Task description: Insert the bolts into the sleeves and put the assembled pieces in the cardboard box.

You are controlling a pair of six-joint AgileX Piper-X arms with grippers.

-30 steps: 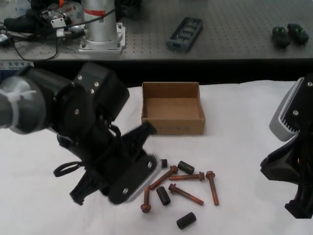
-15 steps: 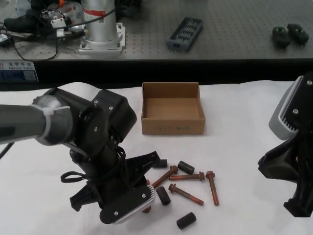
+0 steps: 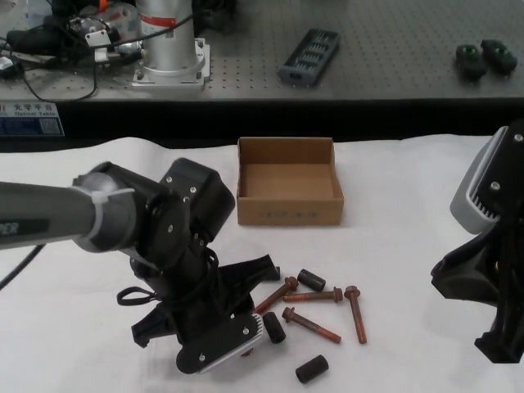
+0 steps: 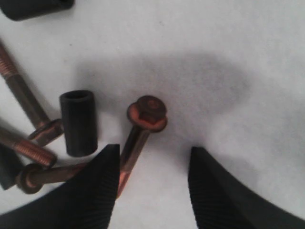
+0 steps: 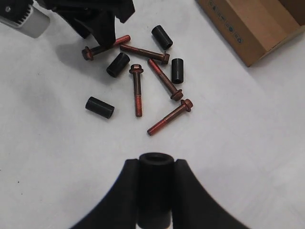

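The open left gripper (image 4: 152,157), low centre-left in the high view, straddles 1 bolt (image 4: 143,126) slanting under 1 finger; the right gripper (image 5: 156,167) clamps a sleeve (image 5: 155,200).

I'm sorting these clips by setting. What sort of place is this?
Probably a robotics lab: a perforated optical table at the back, a metal post standing on it beside loose cables, and a white-covered bench in front.

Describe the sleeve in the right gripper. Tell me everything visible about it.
The sleeve is a short, matte black tube, perhaps metal or plastic, with a round open bore at the end facing the camera. It is clamped between the jaws of the right gripper, one jaw pressed to each side, and held above the white cloth. Nothing else touches it.
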